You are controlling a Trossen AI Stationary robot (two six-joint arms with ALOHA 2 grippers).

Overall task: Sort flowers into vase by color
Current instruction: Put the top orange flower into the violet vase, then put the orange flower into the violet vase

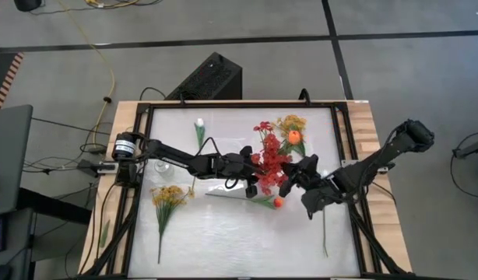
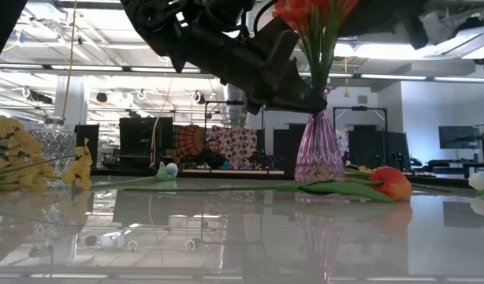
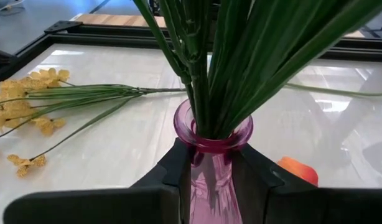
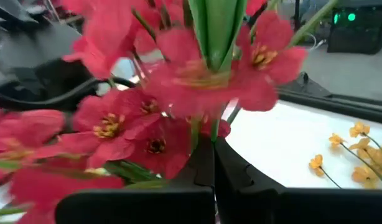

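Note:
A pink glass vase [image 2: 318, 154] stands upright on the table at mid-table, with red flowers [image 1: 270, 155] and green stems [image 3: 222, 68] in it. My left gripper [image 3: 214, 158] is shut on its neck. My right gripper [image 4: 213, 146] is shut, with its tips in among the red blossoms [image 4: 147, 118] from the right. Lying flat on the table are an orange tulip [image 2: 392, 183] just beside the vase, yellow sprays [image 1: 169, 194] [image 1: 292, 122] and a white tulip [image 1: 199, 124]. My left gripper pinches the vase's narrow neck [image 3: 211, 163] just below the rim, one finger [image 3: 177, 167] on each side. The fingers come nearly level from the table's left. The vase stays upright with its base on the table. My right gripper's shut fingertips reach into the red blossoms, holding up another orange tulip.
A clear glass vase [image 2: 53, 146] stands at the table's left beside the yellow spray. A loose green stem [image 1: 325, 233] lies near the right arm. The table has a raised dark frame [image 1: 344, 155]. The near middle of the white top is bare.

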